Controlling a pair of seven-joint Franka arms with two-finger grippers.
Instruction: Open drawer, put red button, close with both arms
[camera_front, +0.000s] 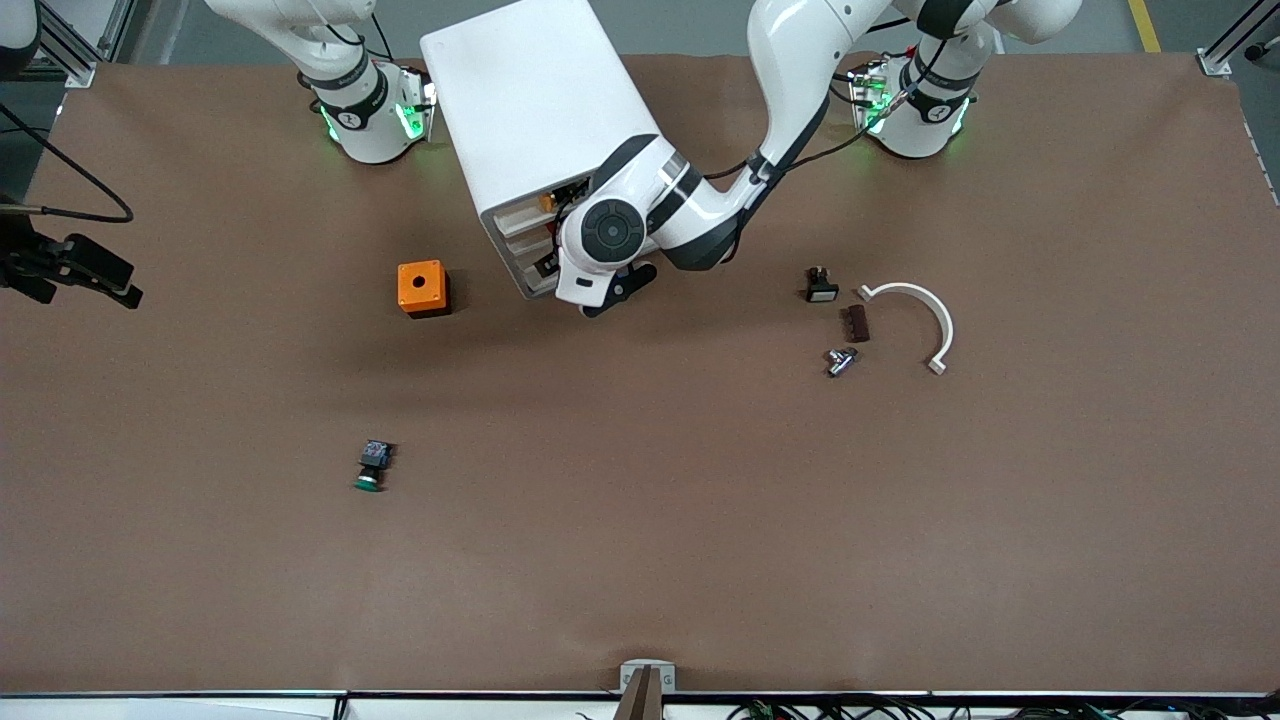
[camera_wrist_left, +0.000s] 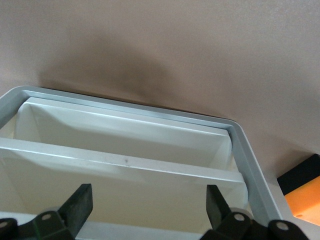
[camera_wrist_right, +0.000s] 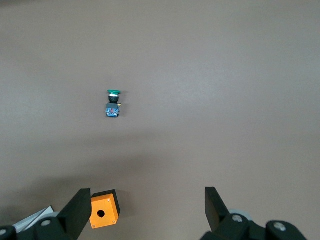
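The white cabinet stands near the arms' bases, its drawer front facing the front camera. My left gripper is at that front, mostly hidden under its own wrist. In the left wrist view it is open, with white drawer trays between and past its fingers. I cannot tell how far the drawer is out. A bit of the red button shows in the drawer front, beside my left wrist. My right gripper hangs high at the right arm's end of the table. It is open and empty well to the left of the orange box in the front view.
An orange box with a hole sits beside the cabinet. A green-capped button lies nearer the front camera. Toward the left arm's end lie a small black part, a brown block, a metal piece and a white curved piece.
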